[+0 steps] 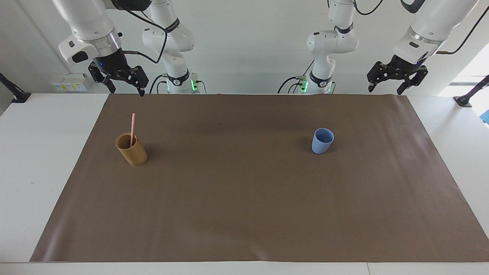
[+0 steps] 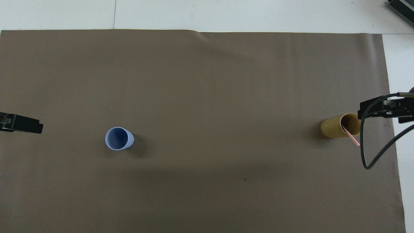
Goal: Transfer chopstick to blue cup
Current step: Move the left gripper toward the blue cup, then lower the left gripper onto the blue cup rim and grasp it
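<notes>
The pale-pink chopstick (image 1: 132,128) stands leaning in a tan-brown cup (image 1: 131,151) on the brown mat, toward the right arm's end of the table. About half of it sticks out above the rim, seen also in the overhead view as the chopstick (image 2: 352,136) in the tan cup (image 2: 336,127). The blue cup (image 1: 322,142) stands upright and empty toward the left arm's end, its inside showing from above (image 2: 119,138). My right gripper (image 1: 127,91) hangs open high over the mat's edge by the tan cup, holding nothing. My left gripper (image 1: 385,91) hangs open over the mat's opposite edge, holding nothing.
The brown mat (image 1: 244,198) covers most of the white table (image 1: 38,172). A black cable (image 2: 368,152) loops down from the right arm beside the tan cup. Black clamps (image 1: 15,93) sit at the table's ends.
</notes>
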Action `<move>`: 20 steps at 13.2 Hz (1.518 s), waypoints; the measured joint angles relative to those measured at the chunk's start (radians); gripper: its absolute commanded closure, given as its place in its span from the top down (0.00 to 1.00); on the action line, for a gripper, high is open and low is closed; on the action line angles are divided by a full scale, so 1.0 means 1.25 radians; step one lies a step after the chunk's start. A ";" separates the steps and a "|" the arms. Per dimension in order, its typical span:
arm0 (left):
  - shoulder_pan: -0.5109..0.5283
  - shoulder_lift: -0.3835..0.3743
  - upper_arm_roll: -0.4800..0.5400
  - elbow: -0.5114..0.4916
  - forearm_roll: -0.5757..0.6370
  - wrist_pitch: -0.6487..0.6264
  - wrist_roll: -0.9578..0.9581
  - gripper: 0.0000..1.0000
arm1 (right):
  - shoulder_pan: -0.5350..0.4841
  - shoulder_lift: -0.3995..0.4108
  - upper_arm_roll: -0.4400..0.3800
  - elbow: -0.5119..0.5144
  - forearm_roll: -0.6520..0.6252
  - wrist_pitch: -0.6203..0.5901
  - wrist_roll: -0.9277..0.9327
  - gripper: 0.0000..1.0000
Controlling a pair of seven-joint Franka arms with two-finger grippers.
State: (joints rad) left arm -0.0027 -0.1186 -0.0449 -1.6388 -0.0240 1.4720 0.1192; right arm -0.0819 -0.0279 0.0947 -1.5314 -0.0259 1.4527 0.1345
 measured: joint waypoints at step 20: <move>-0.029 0.009 -0.023 -0.275 -0.030 0.331 -0.152 1.00 | -0.027 -0.004 -0.004 -0.012 0.000 0.000 0.000 1.00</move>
State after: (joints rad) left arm -0.0388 -0.1071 -0.0734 -1.9827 -0.0617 1.8861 -0.0712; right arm -0.1154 -0.0335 0.0893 -1.5468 -0.0260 1.4528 0.1345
